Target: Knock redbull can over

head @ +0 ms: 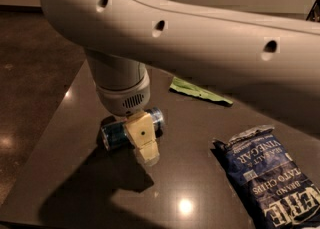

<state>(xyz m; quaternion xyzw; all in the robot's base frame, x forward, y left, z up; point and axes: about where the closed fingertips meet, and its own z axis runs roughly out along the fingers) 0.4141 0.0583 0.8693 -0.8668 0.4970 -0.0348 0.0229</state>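
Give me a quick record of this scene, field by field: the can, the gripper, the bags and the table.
redbull can: appears to lie on its side on the table
gripper: low over the table, directly in front of the can, partly covering it
green bag: behind the can, mostly hidden by the arm
dark blue chip bag: lying flat toward the picture's right, apart from the can
table: dark, glossy
task state: can looks knocked over
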